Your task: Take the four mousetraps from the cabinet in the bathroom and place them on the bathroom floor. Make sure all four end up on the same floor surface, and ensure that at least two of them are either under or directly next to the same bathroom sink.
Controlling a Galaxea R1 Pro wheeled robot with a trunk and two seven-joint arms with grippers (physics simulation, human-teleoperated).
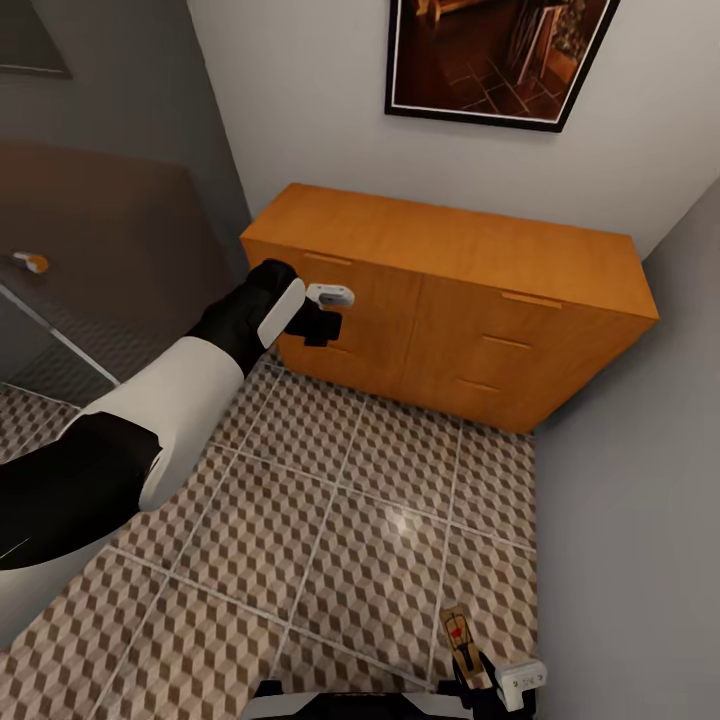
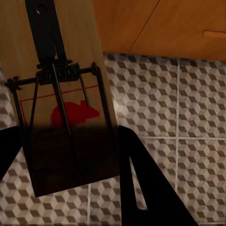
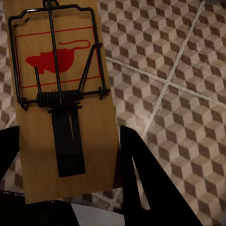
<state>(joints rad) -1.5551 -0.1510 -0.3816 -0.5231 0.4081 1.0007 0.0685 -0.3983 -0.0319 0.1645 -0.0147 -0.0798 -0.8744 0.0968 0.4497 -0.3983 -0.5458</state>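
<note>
The orange-brown cabinet (image 1: pixel 450 260) stands against the back wall with its drawer fronts closed. My left gripper (image 1: pixel 322 322) hangs in front of its left end. In the left wrist view that gripper (image 2: pixel 66 141) is shut on a tan mousetrap (image 2: pixel 66 108) with a red mouse mark, above the cube-patterned floor (image 2: pixel 188 122). My right gripper (image 1: pixel 475 672), low at the picture's bottom edge, is shut on a second mousetrap (image 1: pixel 456 630). That trap (image 3: pixel 61 103) sits between the dark fingers (image 3: pixel 150 188) over the tiles. The sink and the other mousetraps are out of view.
A framed dark picture (image 1: pixel 490 60) hangs above the cabinet. A grey wall (image 1: pixel 640 450) closes the right side. At the left a dim brown-grey surface carries a small orange and white item (image 1: pixel 30 263). Tiled bathroom floor (image 1: pixel 350 520) spreads between me and the cabinet.
</note>
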